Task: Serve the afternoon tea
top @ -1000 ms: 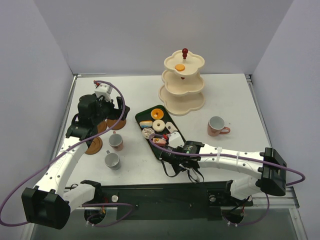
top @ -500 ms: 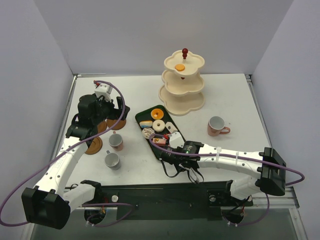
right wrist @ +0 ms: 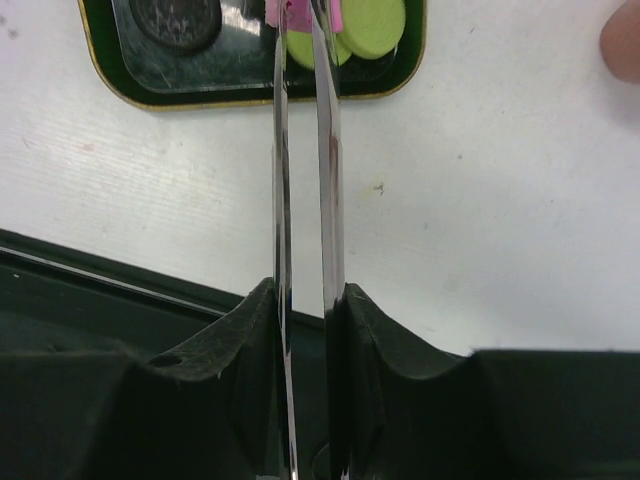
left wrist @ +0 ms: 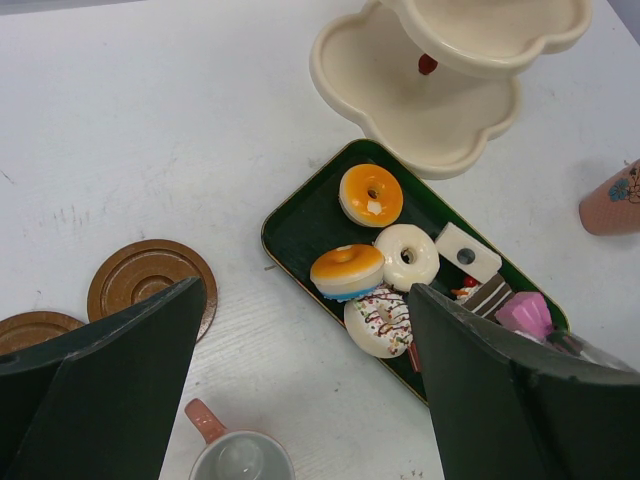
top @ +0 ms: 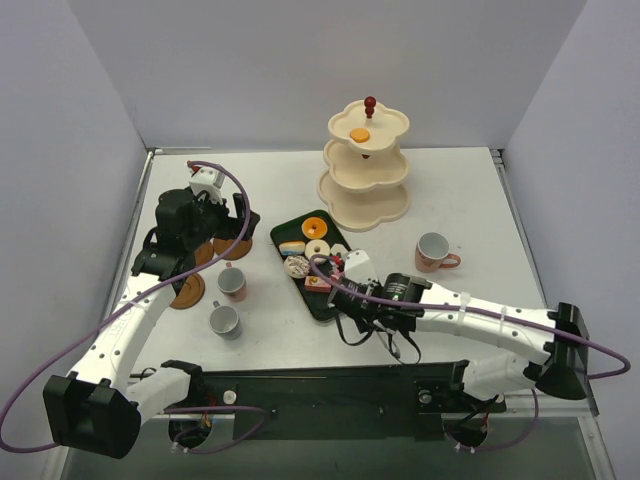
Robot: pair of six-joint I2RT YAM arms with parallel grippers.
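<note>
White bench (top: 470,200) between grey walls: over the last second the right hand (right wrist: 305,300) has squeezed the metal tongs (right wrist: 326,150) nearly together. Their tips now appear to pinch a pink sweet (right wrist: 336,14) beside the green macaron (right wrist: 375,25) at the near end of the dark tray (right wrist: 230,70), and that arm's elbow has swung out to the right. By the look of it a sweet is caught, and the carry to the cream stand (top: 367,175), right beside the tray's far end at the back, comes next. The left hand (left wrist: 303,290) hangs wide open over the brown saucers (left wrist: 150,285), unmoved.
</note>
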